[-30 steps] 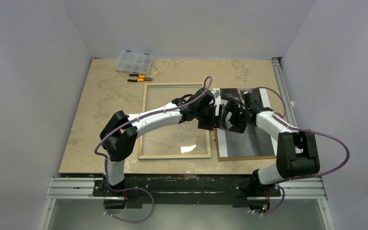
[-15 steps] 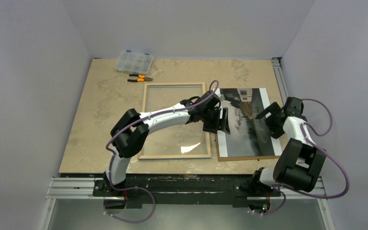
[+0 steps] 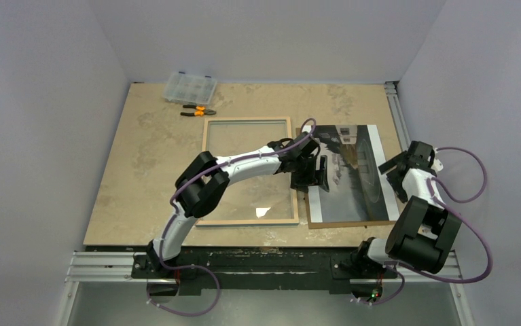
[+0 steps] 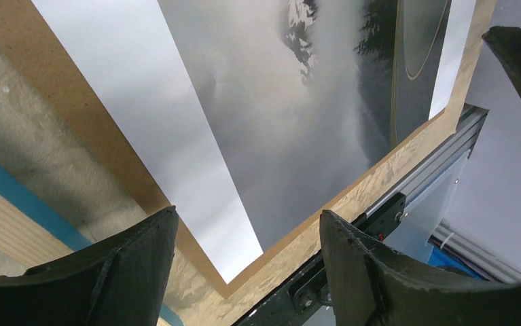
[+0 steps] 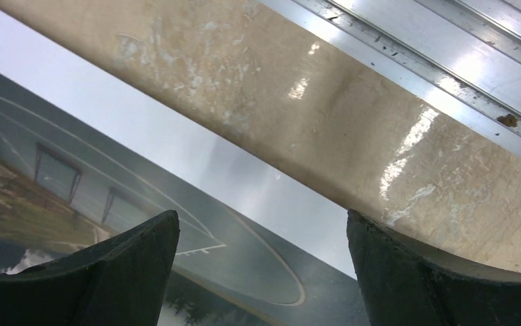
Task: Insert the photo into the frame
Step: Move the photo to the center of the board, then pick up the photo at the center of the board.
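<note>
My left pincer [image 4: 247, 268] gaped empty over the glossy grey landscape photo's [image 3: 356, 187] left border; my right pincer [image 5: 263, 272] gaped empty over its right border.

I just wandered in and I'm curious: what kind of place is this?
Probably a robot test cell in a lab. Plain walls box in a table, a left arm and a right arm are mounted on a metal rail at its near edge, and a parts box and pliers lie at the back.

Bright, even overhead light; glare streaks the table [image 5: 407, 170]; shadows stay soft.
</note>
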Controlling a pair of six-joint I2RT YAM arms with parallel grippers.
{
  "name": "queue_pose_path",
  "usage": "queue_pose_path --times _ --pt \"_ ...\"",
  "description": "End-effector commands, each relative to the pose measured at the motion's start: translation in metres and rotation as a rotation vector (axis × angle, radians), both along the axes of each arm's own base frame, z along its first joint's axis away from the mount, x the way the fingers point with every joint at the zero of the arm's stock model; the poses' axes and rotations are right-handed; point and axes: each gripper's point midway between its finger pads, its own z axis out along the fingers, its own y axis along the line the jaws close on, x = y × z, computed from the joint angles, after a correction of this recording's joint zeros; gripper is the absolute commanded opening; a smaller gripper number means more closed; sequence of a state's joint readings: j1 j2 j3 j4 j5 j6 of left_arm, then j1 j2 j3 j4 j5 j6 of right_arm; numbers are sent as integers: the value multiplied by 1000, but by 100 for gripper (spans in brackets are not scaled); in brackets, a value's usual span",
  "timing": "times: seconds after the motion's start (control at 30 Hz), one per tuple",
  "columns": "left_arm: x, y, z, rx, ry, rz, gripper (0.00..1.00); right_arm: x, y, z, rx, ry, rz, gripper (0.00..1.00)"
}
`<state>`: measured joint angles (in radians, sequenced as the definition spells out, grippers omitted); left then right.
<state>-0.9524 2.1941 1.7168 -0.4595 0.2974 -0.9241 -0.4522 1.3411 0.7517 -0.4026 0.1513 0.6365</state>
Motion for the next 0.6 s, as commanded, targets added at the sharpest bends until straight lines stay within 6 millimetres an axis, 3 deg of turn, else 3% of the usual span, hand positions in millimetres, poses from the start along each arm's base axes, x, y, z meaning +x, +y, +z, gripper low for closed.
queue_pose_path --times 0.0,0.37,0.57 --pt "8 -13 10 -24 -12 23 74 -1 -19 5 -70 -10 -69 91" --pt "13 -5 -20 75 11 56 73 -10 -20 -11 -72 13 -83 91" --pt "12 -2 -26 100 24 59 73 -13 -15 -25 -43 39 -70 91"
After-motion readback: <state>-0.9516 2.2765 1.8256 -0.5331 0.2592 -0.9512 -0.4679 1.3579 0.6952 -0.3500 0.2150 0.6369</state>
